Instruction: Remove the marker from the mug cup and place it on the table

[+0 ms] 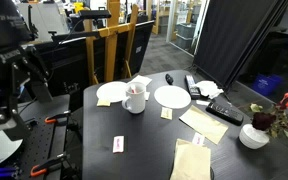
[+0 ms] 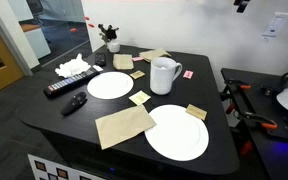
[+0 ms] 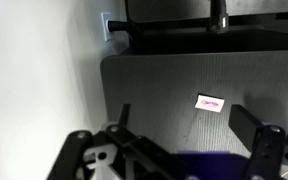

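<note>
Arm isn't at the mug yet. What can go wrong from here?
1. The wrist view shows only the dark matte table and a small pink packet ahead of the open end effector; the white ceramic mug is out of frame, so the approach may misalign.
2. The empty gripper is still well above the table; the end effector may strike the mug and tip it.
3. Flat white plates flank the mug; a released marker could land on one.
</note>
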You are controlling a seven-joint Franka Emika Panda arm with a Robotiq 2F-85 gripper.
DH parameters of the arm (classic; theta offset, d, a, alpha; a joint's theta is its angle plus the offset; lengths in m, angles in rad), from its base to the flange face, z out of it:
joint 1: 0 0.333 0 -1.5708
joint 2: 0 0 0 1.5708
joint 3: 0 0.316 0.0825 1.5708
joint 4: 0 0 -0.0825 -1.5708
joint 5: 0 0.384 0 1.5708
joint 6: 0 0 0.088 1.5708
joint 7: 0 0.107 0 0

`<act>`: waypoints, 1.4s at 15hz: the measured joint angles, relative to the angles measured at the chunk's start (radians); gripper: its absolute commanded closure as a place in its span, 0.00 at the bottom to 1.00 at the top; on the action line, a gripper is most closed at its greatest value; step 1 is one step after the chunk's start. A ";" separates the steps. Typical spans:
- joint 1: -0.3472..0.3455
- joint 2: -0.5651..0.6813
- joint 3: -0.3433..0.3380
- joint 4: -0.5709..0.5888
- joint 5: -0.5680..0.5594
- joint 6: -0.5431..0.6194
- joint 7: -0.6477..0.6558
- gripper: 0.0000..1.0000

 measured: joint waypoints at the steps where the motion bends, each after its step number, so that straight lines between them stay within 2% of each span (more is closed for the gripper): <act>1: 0.000 0.000 0.000 0.000 0.000 0.000 0.000 0.00; 13: 0.004 0.000 0.001 0.002 0.000 0.000 0.000 0.00; 17: 0.034 0.001 0.008 0.022 0.015 0.001 0.002 0.00; 21: 0.072 0.006 0.020 0.058 0.078 0.004 0.020 0.00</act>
